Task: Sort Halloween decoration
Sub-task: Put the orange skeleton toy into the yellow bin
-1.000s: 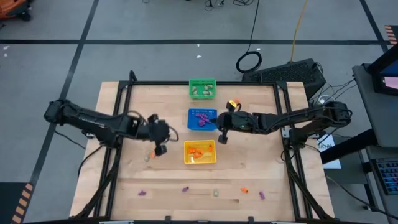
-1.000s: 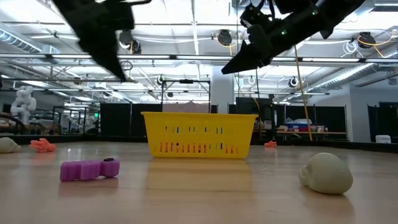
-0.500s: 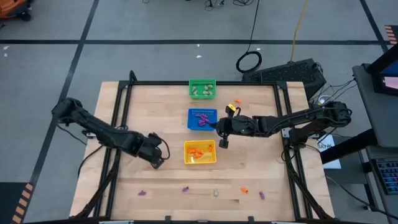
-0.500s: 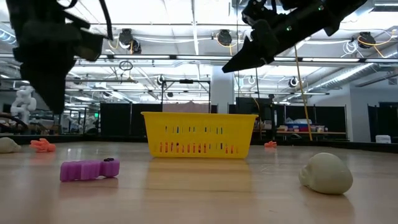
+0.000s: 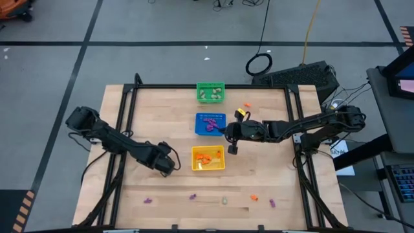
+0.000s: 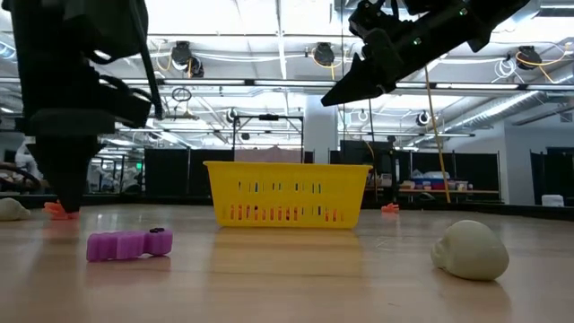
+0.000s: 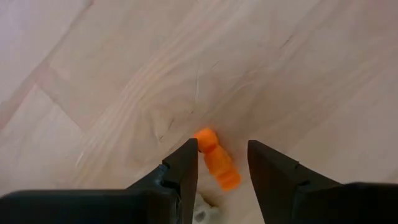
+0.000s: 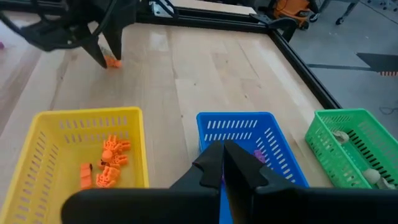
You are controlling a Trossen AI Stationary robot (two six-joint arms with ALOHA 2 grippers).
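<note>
Currently the left gripper (image 7: 219, 163) stands open astride an orange trinket (image 7: 216, 160) on the table (image 7: 124, 74). Right gripper (image 8: 222, 163), fingers closed and empty, hovers above the blue basket (image 8: 249, 134)

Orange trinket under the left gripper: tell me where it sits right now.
The orange trinket lies on the bare wood between the open fingers of the left gripper, on the table's left half, just left of the yellow basket.

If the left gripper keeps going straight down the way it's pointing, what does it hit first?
Most likely the orange trinket lying on the table: it sits between the open fingers of the left gripper, which points down at it.
</note>
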